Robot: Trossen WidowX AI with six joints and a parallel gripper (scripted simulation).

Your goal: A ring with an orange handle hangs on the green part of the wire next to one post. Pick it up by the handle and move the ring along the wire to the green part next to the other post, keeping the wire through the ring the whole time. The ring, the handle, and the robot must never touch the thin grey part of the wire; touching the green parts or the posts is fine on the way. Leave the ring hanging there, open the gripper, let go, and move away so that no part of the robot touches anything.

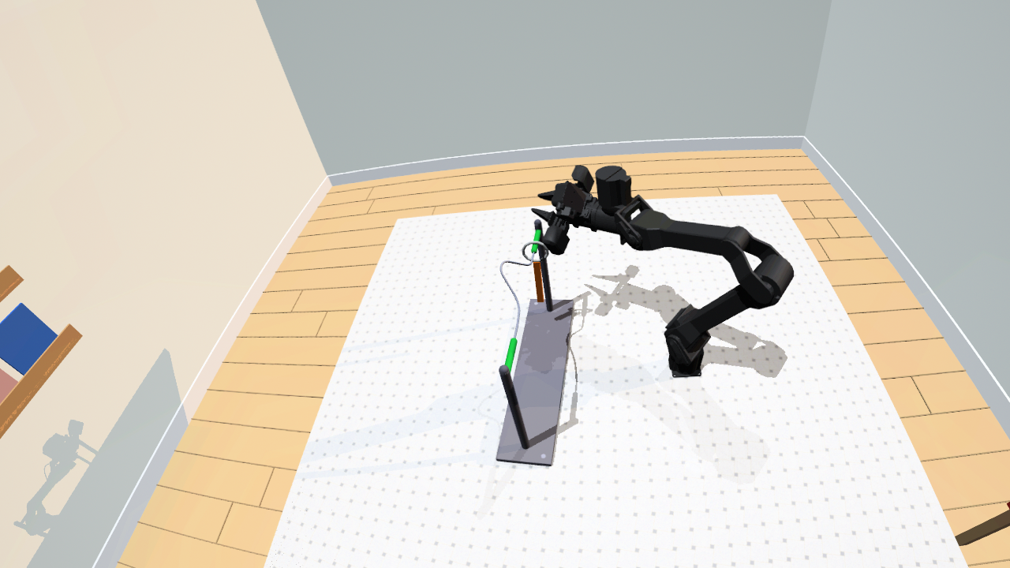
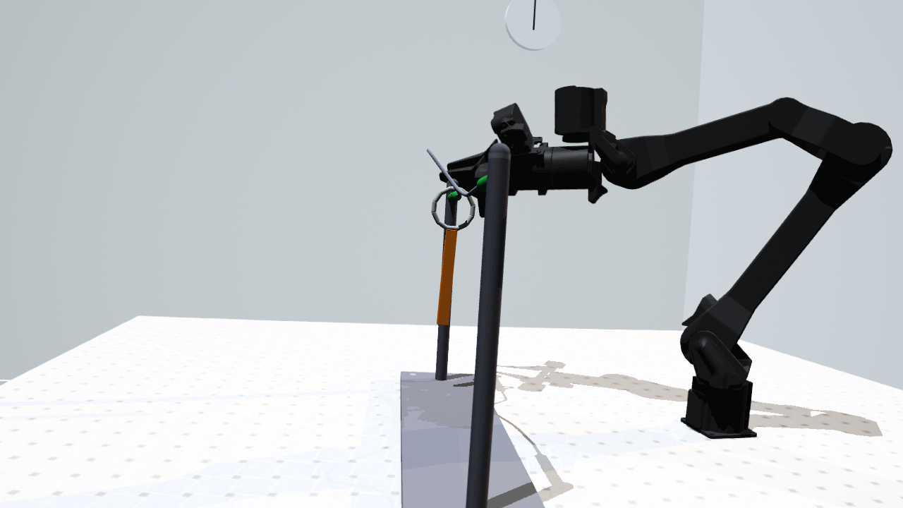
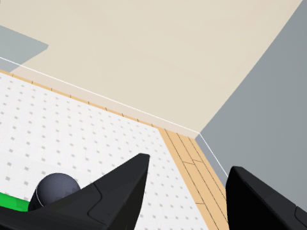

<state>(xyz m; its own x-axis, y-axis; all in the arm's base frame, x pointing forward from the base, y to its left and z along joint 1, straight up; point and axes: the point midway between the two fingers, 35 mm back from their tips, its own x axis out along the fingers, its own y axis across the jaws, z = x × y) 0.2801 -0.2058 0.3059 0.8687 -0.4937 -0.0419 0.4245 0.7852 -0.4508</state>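
The ring point(image 1: 523, 251) point(image 2: 433, 210) hangs around the wire at the green part point(image 1: 537, 238) point(image 2: 453, 196) point(image 3: 13, 202) by the far post point(image 1: 547, 290) point(image 2: 441, 353) point(image 3: 57, 188). Its orange handle point(image 1: 539, 282) point(image 2: 446, 278) points down, close beside that post. The other green part point(image 1: 510, 355) point(image 2: 482, 183) is at the near post point(image 1: 515, 409) point(image 2: 489, 315). My gripper point(image 1: 537, 203) point(image 3: 189, 170) is open partway and empty, at about post-top height. In the wrist view the far post's top is left of both fingers, partly behind the left one. The ring and handle are hidden there.
The thin grey wire point(image 1: 518, 304) point(image 2: 439, 165) bends between the green parts. Both posts stand on a grey base plate point(image 1: 544, 395) point(image 2: 441, 467) on the white dotted mat point(image 1: 395, 424) point(image 2: 221, 391). One gripper-side motor housing point(image 1: 557, 238) sits beside the far post's top in the top view; contact is unclear.
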